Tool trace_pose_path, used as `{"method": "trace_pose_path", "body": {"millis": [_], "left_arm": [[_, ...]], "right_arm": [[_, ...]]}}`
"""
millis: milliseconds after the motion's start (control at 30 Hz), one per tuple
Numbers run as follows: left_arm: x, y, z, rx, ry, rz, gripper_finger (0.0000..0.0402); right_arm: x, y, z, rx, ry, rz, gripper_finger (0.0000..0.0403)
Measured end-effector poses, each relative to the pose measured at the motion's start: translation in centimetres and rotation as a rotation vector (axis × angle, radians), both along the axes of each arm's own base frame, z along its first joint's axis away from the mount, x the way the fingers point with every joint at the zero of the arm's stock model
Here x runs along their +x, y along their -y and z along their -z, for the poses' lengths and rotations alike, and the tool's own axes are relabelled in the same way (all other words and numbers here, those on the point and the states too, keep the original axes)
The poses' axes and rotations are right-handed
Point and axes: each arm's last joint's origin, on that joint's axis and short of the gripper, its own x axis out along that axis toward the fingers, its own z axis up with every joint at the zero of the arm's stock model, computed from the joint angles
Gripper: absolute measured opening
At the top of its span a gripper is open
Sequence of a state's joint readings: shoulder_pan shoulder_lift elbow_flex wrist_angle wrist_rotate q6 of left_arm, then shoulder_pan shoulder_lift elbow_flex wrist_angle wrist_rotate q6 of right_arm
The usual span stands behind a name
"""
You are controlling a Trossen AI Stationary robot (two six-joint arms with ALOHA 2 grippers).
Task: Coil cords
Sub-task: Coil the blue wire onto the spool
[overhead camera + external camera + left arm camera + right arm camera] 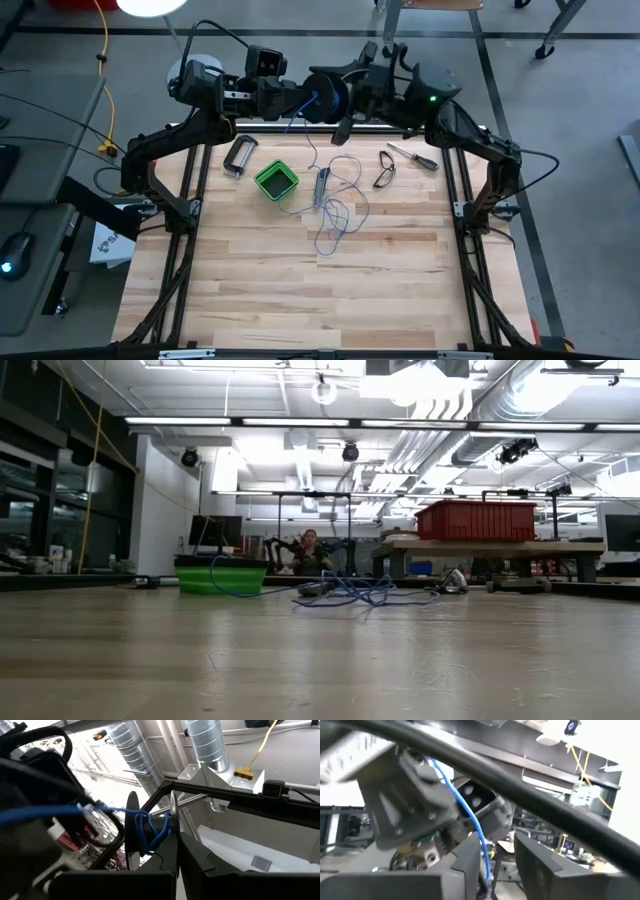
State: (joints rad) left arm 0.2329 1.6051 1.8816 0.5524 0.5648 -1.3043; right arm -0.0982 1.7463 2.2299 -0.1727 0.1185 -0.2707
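Trailing string-thin blue wire; round dark spool

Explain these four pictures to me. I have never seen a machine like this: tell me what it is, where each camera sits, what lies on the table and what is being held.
This is a robot with two dark arms at a wooden table. One camera looks straight down, one sits at table-top height, and one rides on each wrist. On the table lie a green box, a metal clamp, glasses, a screwdriver and a loose tangle of thin blue wire. Both arms are raised at the far edge. The left gripper is shut on a dark spool wound with some wire. The right gripper has the wire running between its fingers, though a firm grip is unclear.
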Motion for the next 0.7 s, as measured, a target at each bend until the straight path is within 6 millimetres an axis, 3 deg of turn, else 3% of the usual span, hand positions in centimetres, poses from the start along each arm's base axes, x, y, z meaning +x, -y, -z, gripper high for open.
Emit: {"method": "trace_pose_path", "body": {"millis": [167,333,700], "left_arm": [[0.0,0.0,0.0,0.001,0.000,0.001,0.0000],[0.0,-0.1,0.0,-0.001,0.001,-0.004,0.0000],[-0.3,-1.6,0.0,0.030,0.010,-0.079,0.0000]], "right_arm": [[-0.2,0.0,0.0,0.001,-0.015,0.001,0.0073],[-0.1,0.0,0.2,0.002,-0.032,0.008,0.0008],[-3.1,-0.1,-1.1,0.001,-0.064,0.095,0.0002]]}}
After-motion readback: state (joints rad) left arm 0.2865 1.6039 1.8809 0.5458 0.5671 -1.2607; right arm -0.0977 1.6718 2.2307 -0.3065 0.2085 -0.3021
